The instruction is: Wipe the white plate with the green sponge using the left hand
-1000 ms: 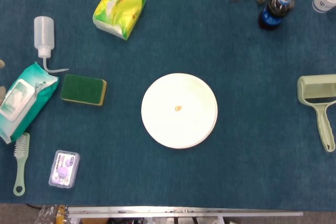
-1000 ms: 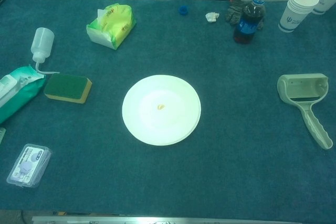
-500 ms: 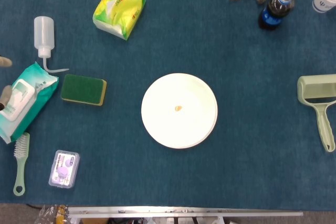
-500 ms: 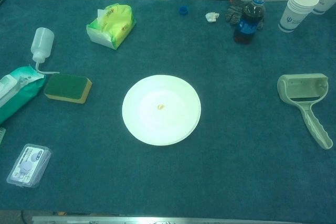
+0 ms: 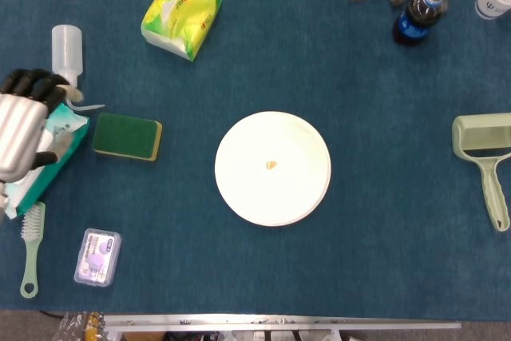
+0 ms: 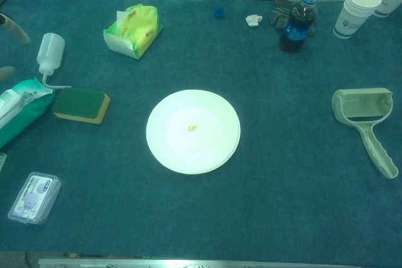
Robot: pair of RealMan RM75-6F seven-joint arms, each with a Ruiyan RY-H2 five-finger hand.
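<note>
From the head view, the left hand (image 5: 22,129) hangs over the left edge of the desk (image 5: 383,221), above the teal wipes pack (image 5: 49,149). Its dark fingers (image 5: 32,82) are curled a little and apart, holding nothing. The green sponge (image 5: 127,136) lies flat just beside the pack, on the side toward the desk's middle, apart from the hand. The white plate (image 5: 272,168) sits near the middle of the desk, well apart from the sponge, with a small yellowish speck (image 5: 271,165) at its centre. A squeeze bottle (image 5: 67,55) lies behind the hand, and a yellow tissue pack (image 5: 180,13) toward the far edge. A lint roller (image 5: 485,159) lies at the right edge.

From the chest view, only blurred fingertips (image 6: 12,28) show at the left edge, beside the squeeze bottle (image 6: 49,53); their pose cannot be told here. The sponge (image 6: 81,105) rests untouched, left of the plate (image 6: 193,131). The right hand shows in neither view.
</note>
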